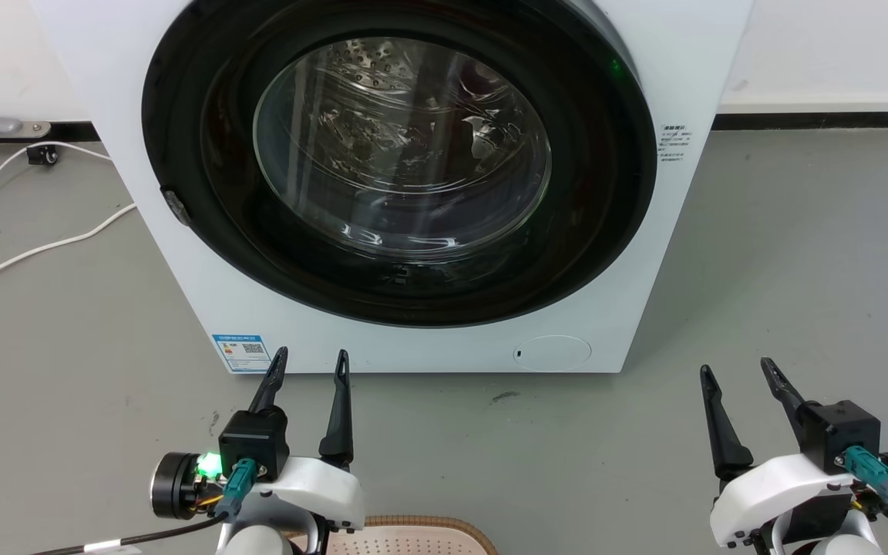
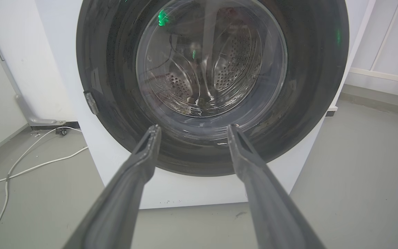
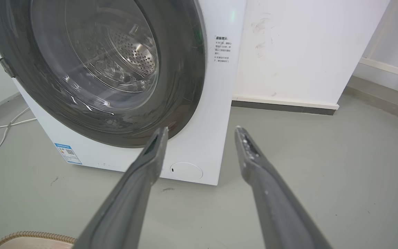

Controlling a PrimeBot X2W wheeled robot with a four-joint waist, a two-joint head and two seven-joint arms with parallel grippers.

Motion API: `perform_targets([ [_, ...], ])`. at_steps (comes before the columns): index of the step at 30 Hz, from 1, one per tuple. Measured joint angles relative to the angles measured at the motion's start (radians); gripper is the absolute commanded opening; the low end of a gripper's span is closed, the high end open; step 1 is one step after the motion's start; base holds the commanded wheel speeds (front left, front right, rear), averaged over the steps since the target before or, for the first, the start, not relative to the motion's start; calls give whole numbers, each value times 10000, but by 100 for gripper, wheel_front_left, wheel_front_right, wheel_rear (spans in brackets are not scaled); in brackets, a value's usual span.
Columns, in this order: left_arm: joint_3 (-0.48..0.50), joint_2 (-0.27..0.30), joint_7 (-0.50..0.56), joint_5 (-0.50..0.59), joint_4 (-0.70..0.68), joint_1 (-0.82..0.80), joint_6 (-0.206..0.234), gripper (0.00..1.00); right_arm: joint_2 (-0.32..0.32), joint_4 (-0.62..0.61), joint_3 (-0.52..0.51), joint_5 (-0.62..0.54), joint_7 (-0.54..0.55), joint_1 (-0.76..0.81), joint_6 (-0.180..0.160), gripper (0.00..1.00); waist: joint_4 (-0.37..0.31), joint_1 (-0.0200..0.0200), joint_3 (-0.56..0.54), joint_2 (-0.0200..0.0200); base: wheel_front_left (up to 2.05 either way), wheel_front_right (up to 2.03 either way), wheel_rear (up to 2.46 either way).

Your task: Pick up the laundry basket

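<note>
Jaws, both pairs: released, fingers spread, nothing between them.

Head view. Left gripper (image 1: 312, 354) and right gripper (image 1: 735, 367) sit low in the picture and well apart, with fingers aimed at the washing machine (image 1: 413, 347). Laundry basket (image 1: 413, 538): between the two arms, just beside the left wrist, nearer the robot than the washer, touching neither gripper. White cable (image 1: 28, 250) lies on the floor (image 1: 798, 270) off the washer's left side.

Left wrist view. Fingers frame the washer's closed glass door, with the drum behind it.

Right wrist view. Fingers straddle the washer's lower right part, the left tip over its front, the right over bare floor. A sliver of the basket's brown rim sits at the lower left corner.

Step in hand, as judged: reach not yet begun, basket untouched. The next move calls for bending at the waist and bringing both grippers down and inward to opposite sides of the rim.

Hidden: most of the basket is cut off at the picture edge. Its walls, contents and any handles cannot be made out.
</note>
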Motion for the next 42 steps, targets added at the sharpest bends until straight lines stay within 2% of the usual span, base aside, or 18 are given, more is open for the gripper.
perform_targets([
  [13, -65, 0, 2, 0, -38, 13, 96, 100, 2, 84, 2, 109, -19, -8, 0, 100, 29, 0, 89, 0, 0, 0, 0],
  [28, 31, 2, 0, 58, 77, 89, 88, 100, 4, 412, 573, 431, -15, -15, 0, 100, 264, 0, 402, 0, 0, 0, 0],
  [42, 10, 2, 0, -194, 1189, 578, 366, 100, 12, 1887, 2339, 1076, 42, -36, 0, 100, 323, 0, 1057, 0, 0, 0, 0],
])
